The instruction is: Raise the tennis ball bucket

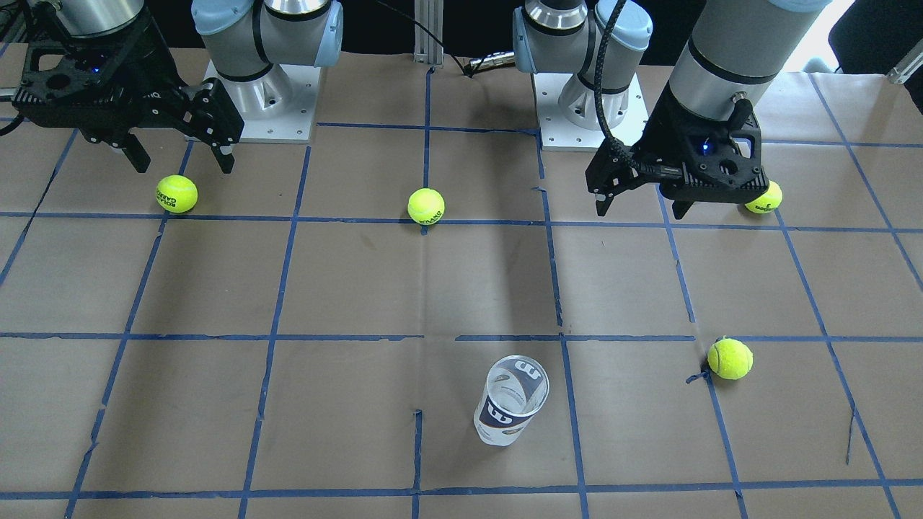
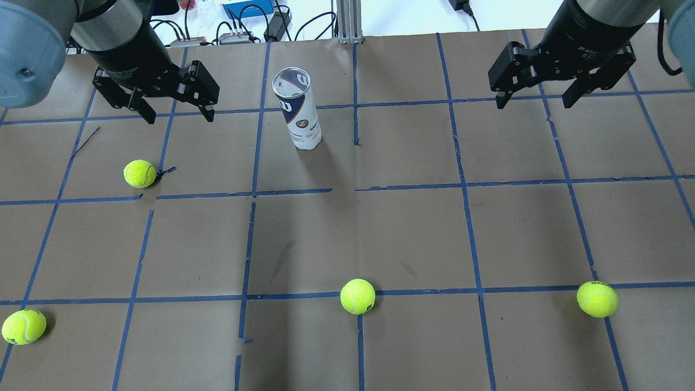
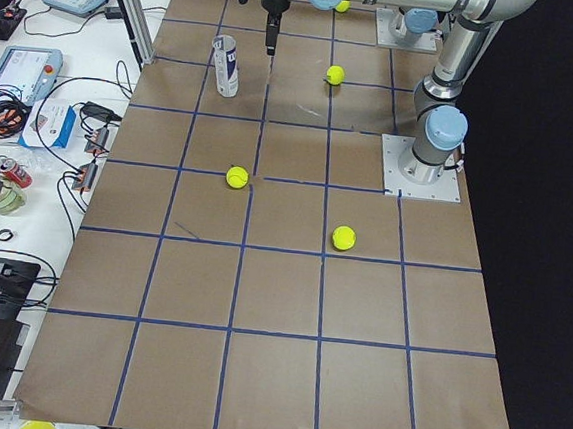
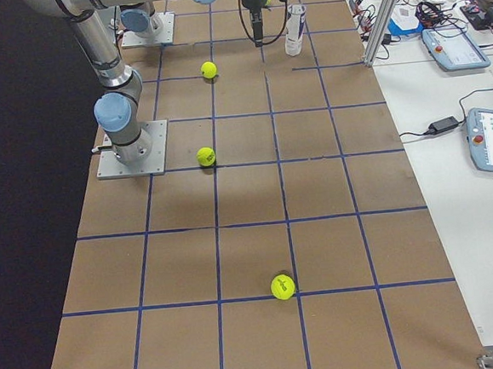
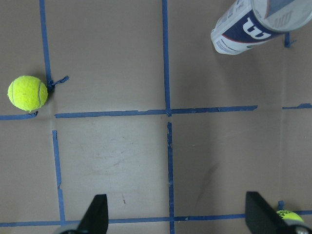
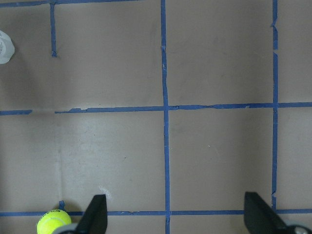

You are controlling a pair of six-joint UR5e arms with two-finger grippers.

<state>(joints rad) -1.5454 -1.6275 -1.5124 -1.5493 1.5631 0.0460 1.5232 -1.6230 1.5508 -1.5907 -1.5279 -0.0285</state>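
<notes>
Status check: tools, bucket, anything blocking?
Left tool and right tool open, empty. Tennis ball bucket upright, untouched, nearer left tool. Loose tennis balls scattered, none beside it.

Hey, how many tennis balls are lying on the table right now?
4. One ball lies on the left arm's side of the tennis ball bucket; three lie nearer the robot: far-left ball, middle ball, right ball. The bucket looks empty.

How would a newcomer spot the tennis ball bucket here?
On the brown table gridded with blue tape, look toward the side farthest from the robot. The tennis ball bucket stands there: a clear tube with a navy-and-white label, unlike the yellow-green balls.
</notes>
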